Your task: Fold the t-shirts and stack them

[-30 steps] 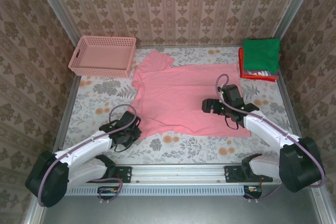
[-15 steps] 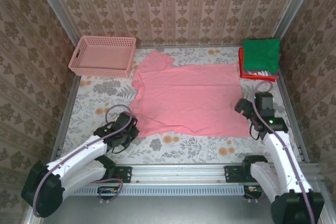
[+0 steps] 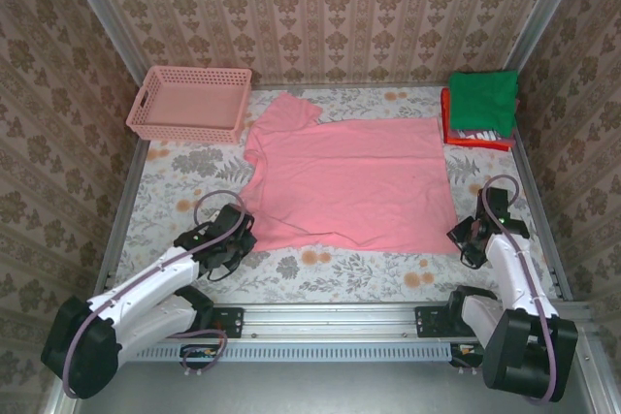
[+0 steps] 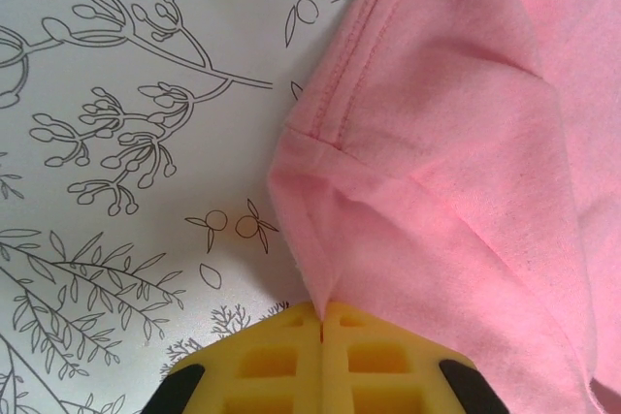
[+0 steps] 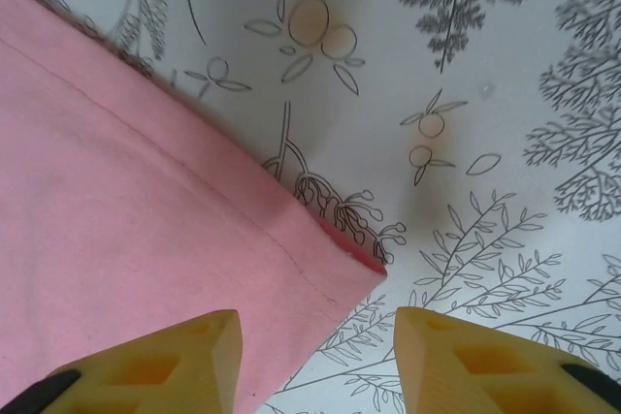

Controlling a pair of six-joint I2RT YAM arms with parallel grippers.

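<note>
A salmon-pink t-shirt [image 3: 344, 181] lies spread flat on the flowered tablecloth. My left gripper [image 3: 243, 235] is at its near-left sleeve. In the left wrist view the yellow fingers [image 4: 320, 322] are shut on a pinched fold of the pink cloth [image 4: 466, 143]. My right gripper [image 3: 460, 238] hovers open over the shirt's near-right hem corner [image 5: 146, 201]; one fingertip [image 5: 209, 346] is above the cloth, the other above bare tablecloth. At the back right sits a folded stack: a green shirt [image 3: 483, 99] on top, white [image 3: 480, 133] and red [image 3: 471, 143] edges beneath.
A pink plastic lattice basket [image 3: 189, 104] stands at the back left, beside the shirt's far sleeve. Metal rails run along the table's sides and patterned walls close it in. Bare tablecloth [image 3: 369, 273] lies between the shirt's hem and the arm bases.
My right arm swung from over the shirt's middle right out to its near-right hem corner, still open. My left gripper stayed at the near-left sleeve.
</note>
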